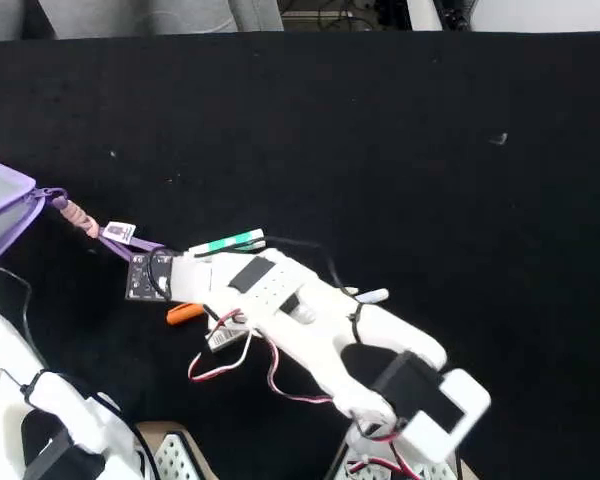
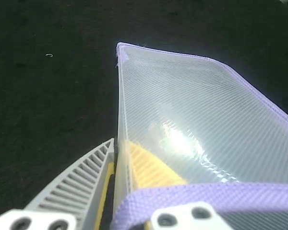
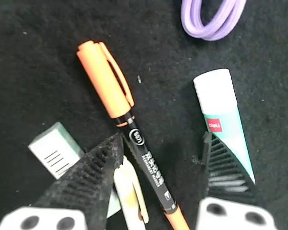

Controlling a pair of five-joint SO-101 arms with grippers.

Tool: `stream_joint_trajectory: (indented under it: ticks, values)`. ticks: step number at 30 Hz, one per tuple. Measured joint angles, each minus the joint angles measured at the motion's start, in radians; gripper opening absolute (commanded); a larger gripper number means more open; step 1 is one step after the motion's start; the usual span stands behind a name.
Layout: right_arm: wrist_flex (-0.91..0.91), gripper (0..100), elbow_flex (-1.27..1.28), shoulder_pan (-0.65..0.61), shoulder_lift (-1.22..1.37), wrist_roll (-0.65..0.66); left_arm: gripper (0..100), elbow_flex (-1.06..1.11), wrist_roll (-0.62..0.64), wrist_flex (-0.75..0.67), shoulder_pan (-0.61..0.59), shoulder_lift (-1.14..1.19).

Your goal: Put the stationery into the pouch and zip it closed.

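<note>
Currently clamps left claw (image 2: 129, 184) on pouch (image 2: 192, 110); holds right claw (image 3: 161, 139), jaws apart, over orange pen (image 3: 108, 84) beside glue stick (image 3: 221, 108) on counter (image 3: 38, 57).

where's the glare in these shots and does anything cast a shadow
Left wrist view: a bright white glare patch sits on the clear ribbed plastic pouch with purple trim, just above the yellow gripper finger seen through the plastic. Right wrist view: even light, only a faint sheen on the orange-capped black marker. High view: the black table shows no distinct shadows.
</note>
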Motion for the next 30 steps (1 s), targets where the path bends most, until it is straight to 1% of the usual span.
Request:
stream_joint_trajectory:
  ticks: [8, 15, 17, 20, 25, 30]
  values:
    - [0.017, 24.2, -0.138, -0.003, 0.175, 0.000, 3, 0.000, 0.000, 0.000, -0.018, 0.000]
    - [0.224, 4.5, -0.371, 0.003, 0.315, 0.002, 3, 0.000, 0.000, 0.000, -0.018, 0.000]
    - [0.267, 0.9, -0.436, 0.005, 0.353, 0.002, 3, 0.000, 0.000, 0.000, -0.018, 0.000]
    - [0.305, 1.1, -0.491, 0.005, 0.384, 0.002, 3, 0.000, 0.000, 0.000, -0.018, 0.000]
    - [0.318, 1.1, -0.496, 0.005, 0.385, 0.002, 3, 0.000, 0.000, 0.000, -0.018, 0.000]
    - [0.364, 1.1, -0.493, 0.015, 0.330, 0.002, 3, 0.000, 0.000, 0.000, -0.018, 0.000]
